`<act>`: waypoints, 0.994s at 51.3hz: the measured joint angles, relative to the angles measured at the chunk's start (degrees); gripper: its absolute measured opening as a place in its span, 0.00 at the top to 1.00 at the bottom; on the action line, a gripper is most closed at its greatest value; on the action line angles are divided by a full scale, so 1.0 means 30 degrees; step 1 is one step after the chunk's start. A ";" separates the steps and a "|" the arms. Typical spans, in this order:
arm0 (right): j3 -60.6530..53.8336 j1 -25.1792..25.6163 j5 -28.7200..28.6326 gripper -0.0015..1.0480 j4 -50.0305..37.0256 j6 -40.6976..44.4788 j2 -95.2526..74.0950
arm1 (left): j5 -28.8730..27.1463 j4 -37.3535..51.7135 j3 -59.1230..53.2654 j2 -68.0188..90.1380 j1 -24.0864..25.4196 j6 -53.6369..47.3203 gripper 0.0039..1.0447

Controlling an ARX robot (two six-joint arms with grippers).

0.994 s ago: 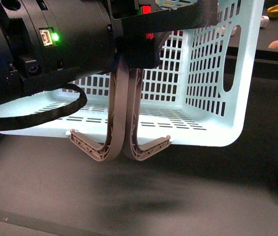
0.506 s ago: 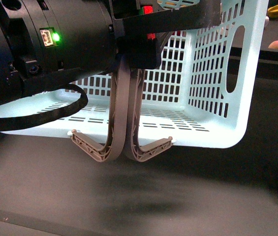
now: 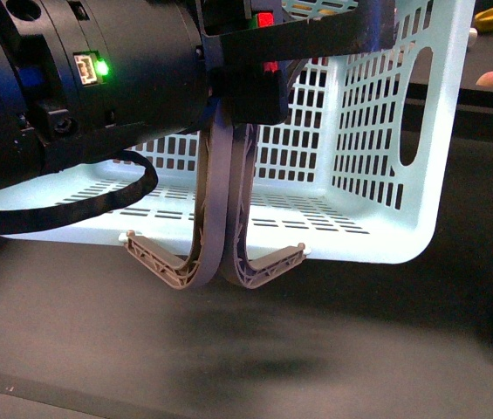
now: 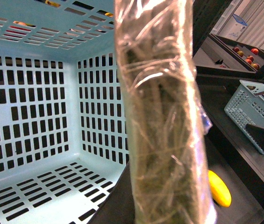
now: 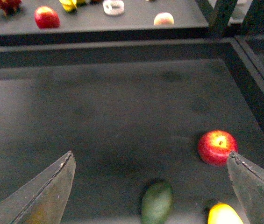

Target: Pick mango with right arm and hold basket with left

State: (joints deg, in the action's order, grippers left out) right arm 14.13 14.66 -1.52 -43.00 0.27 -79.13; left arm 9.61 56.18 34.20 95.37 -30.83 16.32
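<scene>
Right wrist view. Reader: What does the pincer face?
Legend: Right pincer (image 5: 150,156), spread wide and empty, hangs above the dark surface (image 5: 99,116). The mango (image 5: 223,215) lies on that surface at the frame's edge, close to one finger rather than midway between the two. A green fruit (image 5: 156,201) lies just beside it, and a red apple (image 5: 217,147) is near.

Reader: How should the pick be made?
Legend: Judged from this layout, the pincer ought first to shift sideways until the mango sits centred between the fingers. It can then descend and close across the fruit's narrow width. The green fruit leaves little room, so one finger should enter the gap without nudging either fruit. A firm but gentle squeeze suits a smooth skin that may slip.

Reader: And the mango's look?
Legend: Smooth, oblong and bright yellow, with only part showing here. Left wrist view shows more of it, lying on the surface outside the basket.

Reader: The basket?
Legend: Front view: the basket (image 3: 377,236), pale aqua and slotted, is held by the left pincer's two fingers (image 3: 215,201). These reach down to the basket and appear closed on it. Holding it steady is all that arm needs to do.
</scene>
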 joint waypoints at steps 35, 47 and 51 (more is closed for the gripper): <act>0.5362 0.5442 -0.0248 0.08 -0.2506 0.2208 -1.5038 | 0.0000 0.0000 0.0000 0.0000 0.0000 0.0000 0.92; 0.6732 0.6528 -0.0015 0.08 -0.2630 0.2302 -1.8221 | 0.0000 0.0000 0.0000 0.0000 0.0000 0.0000 0.92; 0.7198 0.6987 -0.0066 0.08 -0.2397 0.2514 -1.9045 | -0.0007 0.0000 0.0000 0.0000 0.0000 0.0000 0.92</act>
State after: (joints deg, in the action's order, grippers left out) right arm 35.73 35.62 -1.72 -50.19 7.81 -136.27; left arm 9.58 56.18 34.20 95.37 -30.83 16.32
